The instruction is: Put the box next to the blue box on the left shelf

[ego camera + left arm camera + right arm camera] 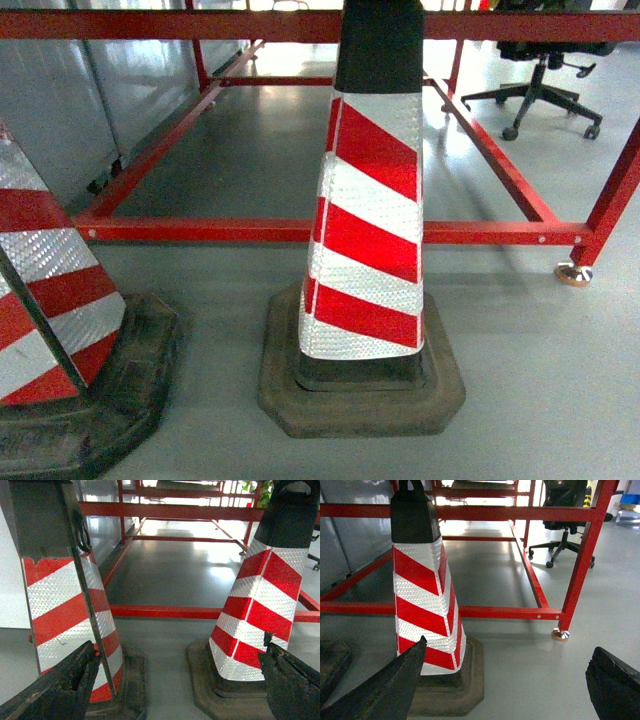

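Observation:
The box, the blue box and the left shelf are out of view in all three views. In the left wrist view my left gripper (179, 652) is open, its dark fingers (75, 675) wide apart with striped cones and grey floor beyond them. In the right wrist view my right gripper (509, 650) is also open and holds nothing, with a striped cone and floor beyond its fingers (612, 680). Neither gripper shows in the head view.
A red-and-white striped cone (370, 230) on a black base stands straight ahead, with a second cone (40, 280) at the left. Behind them runs a low red tubular frame (200, 230) with a metal foot (573, 273). An office chair (540, 80) stands far right.

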You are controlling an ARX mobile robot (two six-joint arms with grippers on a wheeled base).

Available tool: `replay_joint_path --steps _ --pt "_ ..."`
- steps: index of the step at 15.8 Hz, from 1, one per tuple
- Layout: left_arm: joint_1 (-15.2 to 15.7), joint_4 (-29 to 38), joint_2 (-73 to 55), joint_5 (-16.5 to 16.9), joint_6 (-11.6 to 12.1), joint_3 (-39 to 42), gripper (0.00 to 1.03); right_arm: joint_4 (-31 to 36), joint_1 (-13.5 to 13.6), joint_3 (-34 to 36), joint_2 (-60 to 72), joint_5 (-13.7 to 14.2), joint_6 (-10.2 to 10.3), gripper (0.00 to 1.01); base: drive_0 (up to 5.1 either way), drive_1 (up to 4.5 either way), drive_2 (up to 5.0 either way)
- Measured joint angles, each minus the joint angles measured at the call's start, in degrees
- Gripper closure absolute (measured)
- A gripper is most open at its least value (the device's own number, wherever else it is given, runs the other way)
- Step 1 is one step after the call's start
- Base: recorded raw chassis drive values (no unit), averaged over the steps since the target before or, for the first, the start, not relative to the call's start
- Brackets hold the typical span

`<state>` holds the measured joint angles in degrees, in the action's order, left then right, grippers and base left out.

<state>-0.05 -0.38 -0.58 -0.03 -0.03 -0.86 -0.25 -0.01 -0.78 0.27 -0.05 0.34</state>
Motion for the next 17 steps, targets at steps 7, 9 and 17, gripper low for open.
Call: replay_joint_path --steps 7,9,17 --pt "0.0 0.0 0.0 0.0 0.0 0.0 0.05 0.0 0.0 0.0 0.0 0.0 0.0 0.03 0.0 0.0 0.0" --pt "0.0 0.0 0.0 0.0 0.0 0.0 0.05 0.0 0.0 0.0 0.0 0.0 0.0 0.03 0.0 0.0 0.0" --pt "0.0 0.0 0.0 0.0 0.2 0.0 0.05 -0.1 0.0 0.0 0.0 0.1 0.0 0.03 0.0 0.0 0.0"
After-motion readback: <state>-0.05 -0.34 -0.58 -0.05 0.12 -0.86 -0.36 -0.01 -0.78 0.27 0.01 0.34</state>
